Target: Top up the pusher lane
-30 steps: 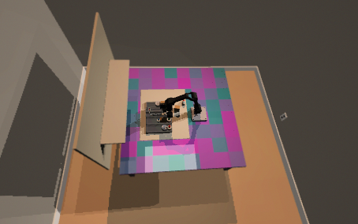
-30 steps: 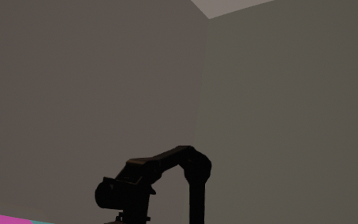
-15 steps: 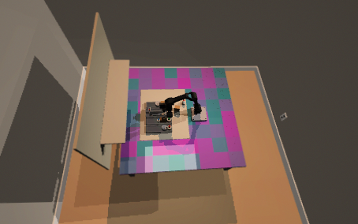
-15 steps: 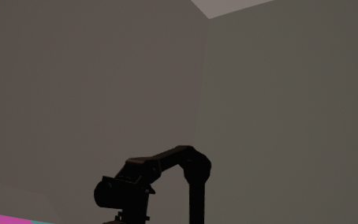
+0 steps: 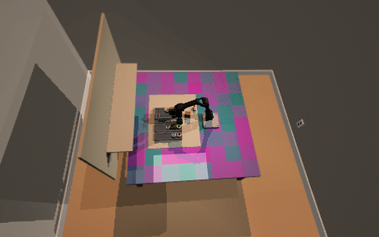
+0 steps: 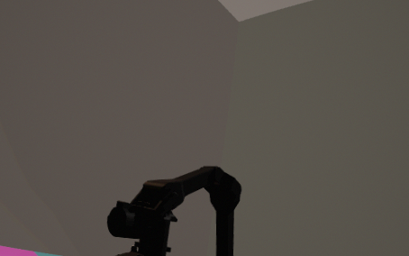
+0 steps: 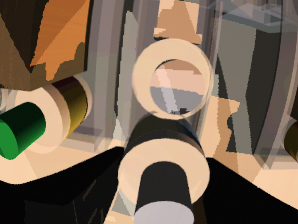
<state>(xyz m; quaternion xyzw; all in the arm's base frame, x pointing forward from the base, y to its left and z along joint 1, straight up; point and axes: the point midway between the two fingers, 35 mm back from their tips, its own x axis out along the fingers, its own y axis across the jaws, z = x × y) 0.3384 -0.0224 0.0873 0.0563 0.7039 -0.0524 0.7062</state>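
Gripper point(image 5: 179, 120) point(image 6: 153, 241) point(image 7: 164, 160) shut around the dark-banded jar point(image 7: 165, 172), and we've got a firm-looking hold, fingers kept apart by the jar's body. We see its grey-topped black cap close up in the wrist view. Just beyond it, in line, sits a pale ring point(image 7: 142, 77) with a glossy middle; it may belong to the jar already in the lane, but we can't be sure. The green-capped jar point(image 5: 179, 126) point(image 7: 22, 131) is off to the left in the wrist view, beside a clear lane wall point(image 7: 106, 75), and it's not our concern.

From the top, the arm point(image 5: 193, 103) point(image 6: 195, 179) reaches left from its base, putting the gripper at the near-base end of the grey lanes point(image 5: 161, 137). We judge this to be the insertion step, with the jar around the lane mouth. Whether it touches the old jar or has cleared the front stop, we can't tell.

Next we'd want a slow, straight push back, keeping the jar upright, then a gentle lowering behind the stop. Let go too soon and the spring could drive the row forward; ride too low and the base could catch the stop.
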